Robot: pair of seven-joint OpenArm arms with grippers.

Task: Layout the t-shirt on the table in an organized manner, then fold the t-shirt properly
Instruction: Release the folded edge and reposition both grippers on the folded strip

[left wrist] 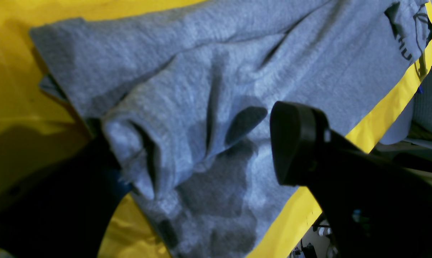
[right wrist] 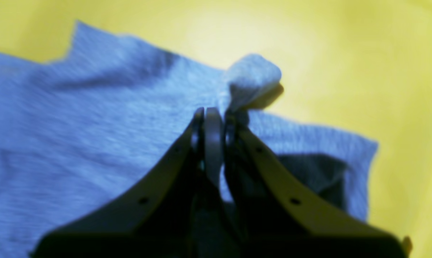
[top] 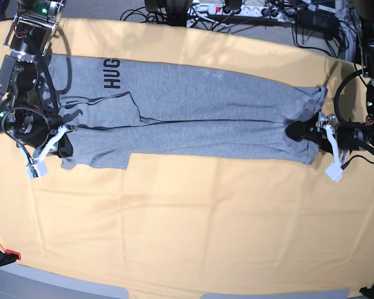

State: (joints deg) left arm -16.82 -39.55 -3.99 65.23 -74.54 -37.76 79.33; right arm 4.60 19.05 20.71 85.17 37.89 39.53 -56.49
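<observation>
A: T-shirt [top: 193, 118] first: where is it now?

B: It lies across the far half of the table [top: 187, 237], pulled long from one side to the other, already folded lengthwise into a narrow band. The black letters show near the left end of the base view.

A: And the pincer at that left end?

B: That is the right gripper [right wrist: 214, 114]. In its wrist view the jaws are pressed together with a small bunch of grey cloth caught between them, at a corner of the shirt.

A: At the other end?

B: The left gripper [top: 321, 128] stands wide apart over the cloth. One black finger [left wrist: 294, 143] hovers above the wrinkled end; it holds nothing.

A: How will the cloth handle?

B: I judge it light, soft and limp. It will sag and wrinkle, not keep any shape, and a thin pinch may slip. Better to take both layers together at the corners or hem, so the fold does not open.
</observation>
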